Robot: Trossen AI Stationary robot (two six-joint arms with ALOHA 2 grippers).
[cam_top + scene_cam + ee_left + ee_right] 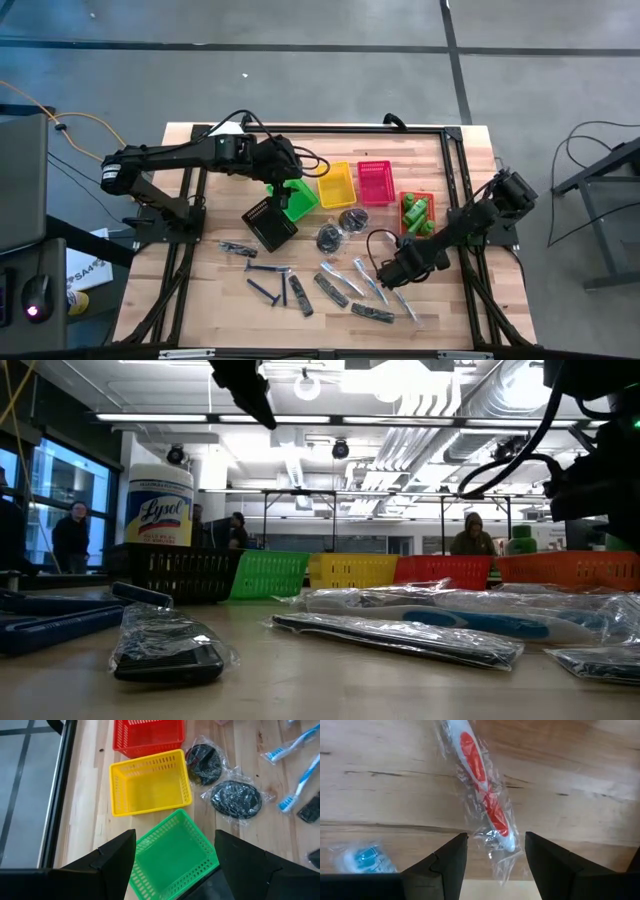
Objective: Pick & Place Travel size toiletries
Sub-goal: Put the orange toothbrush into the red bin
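Two grippers work opposite ends of a cluttered wooden table (455,150), with the row of small baskets as the landmark. The right gripper (495,851) hangs low over a bagged toothbrush with an orange-red handle (485,787), its fingers apart and empty, one on either side of the packet's near end; the toothbrush lies on bare wood just on the front-edge side of the orange basket (415,213), which already holds stubby green bottles (417,210). This looks like the approach step of a pick: the next move calls for a short descent and a squeeze across the slim handle (the loose wrapper may slide or crumple first). The left gripper (174,865) hovers over the green basket (172,852), fingers spread wide and holding nothing, with the yellow basket (150,782) and red basket (147,735) beside it. Two bagged dark round pieces (235,799) lie just beside the yellow basket. Razors (268,288), dark strips and more toothbrush packets (345,280) crowd the table in front of the baskets, leaving little open room there; the table edge is well apart from the target.
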